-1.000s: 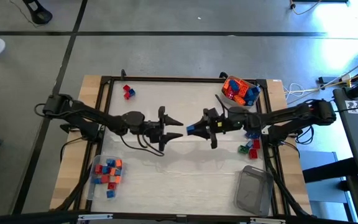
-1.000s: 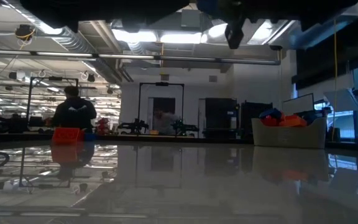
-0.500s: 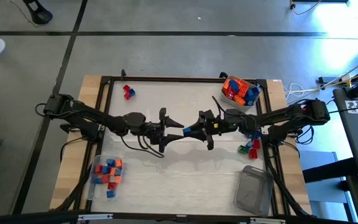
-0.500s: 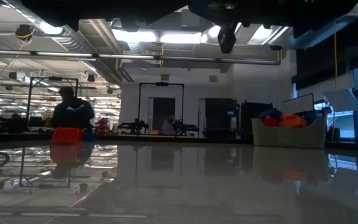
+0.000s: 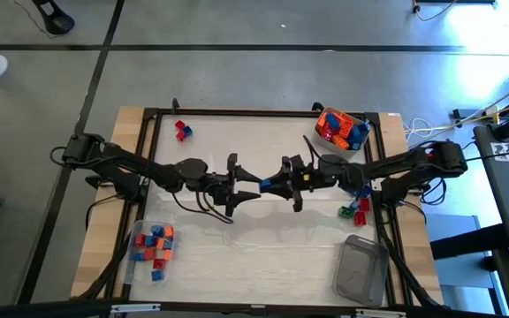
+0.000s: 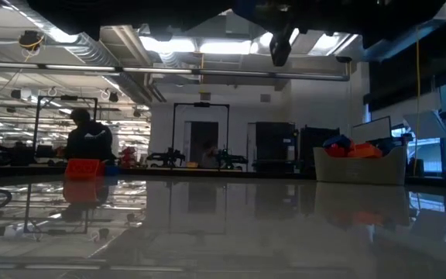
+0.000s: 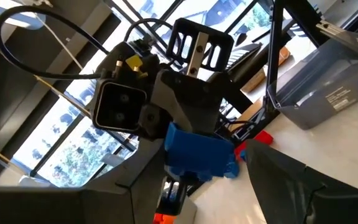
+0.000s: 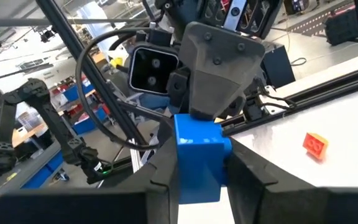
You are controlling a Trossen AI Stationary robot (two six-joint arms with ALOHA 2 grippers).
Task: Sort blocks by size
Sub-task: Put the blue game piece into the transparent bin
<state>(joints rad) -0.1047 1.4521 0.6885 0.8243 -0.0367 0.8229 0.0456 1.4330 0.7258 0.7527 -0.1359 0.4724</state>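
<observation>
- R gripper (image 5: 266, 185) pinching blue block (image 8: 199, 158) between its jaws, mid-table
- L gripper (image 5: 253, 183) jaws spread either side of that block; handover looks underway
- Some blocks sorted in L tub (image 5: 134, 262); many left in far-R tub (image 5: 367, 134)

In the overhead view the small blue plastic brick (image 5: 266, 185) at centre frame was too small to size, mostly covered by the right hand (image 5: 264, 185) and the left hand (image 5: 253, 183). In the low view both arms were cut off by the top edge, only dark undersides showing. The red, orange and blue bricks in the clear plastic tub (image 5: 151, 245) at lower left were too small to count.
</observation>
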